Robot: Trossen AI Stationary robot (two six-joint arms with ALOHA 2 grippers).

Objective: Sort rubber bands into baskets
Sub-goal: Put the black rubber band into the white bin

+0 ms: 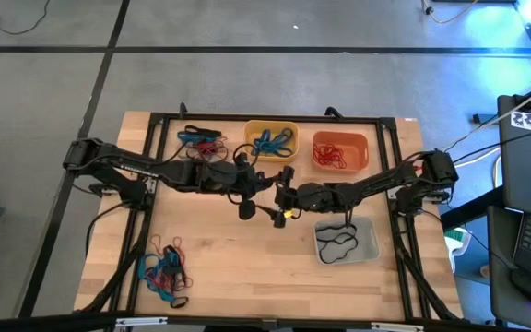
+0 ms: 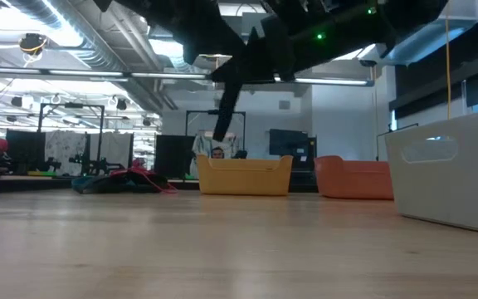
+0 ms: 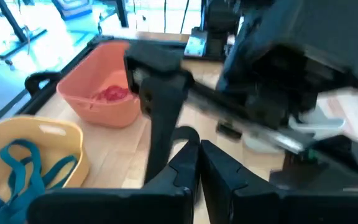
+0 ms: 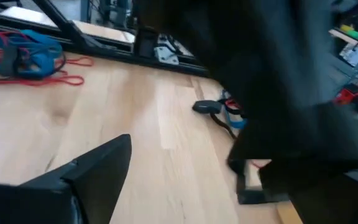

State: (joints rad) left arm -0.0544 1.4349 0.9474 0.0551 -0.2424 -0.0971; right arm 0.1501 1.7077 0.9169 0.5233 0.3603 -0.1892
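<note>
At mid-table my two grippers meet, well above the wood. My left gripper [image 3: 197, 152] is shut, and a black rubber band [image 2: 226, 108] hangs as a flat strip below it [image 1: 245, 210]. My right gripper [image 1: 284, 195] faces it, open wide. One right finger [image 3: 160, 118] stands beside the left fingertips. At the far edge, the yellow basket [image 1: 271, 123] holds blue bands and the orange basket [image 1: 339, 136] holds red ones. The pale grey basket [image 1: 373, 240], near the right side, holds a black band. My left gripper is shut on the black rubber band, but its own fingers and the arms hide the place of contact. The band hangs straight down below the gripper, slack. Its lower end [image 2: 220, 137] is clear of the table.
Mixed blue, red and black bands lie in two piles, one at the far left [image 1: 201, 141] and one at the near left [image 1: 166, 270]. A black frame rims the table. Bare wood lies between the near-left pile and the grey basket.
</note>
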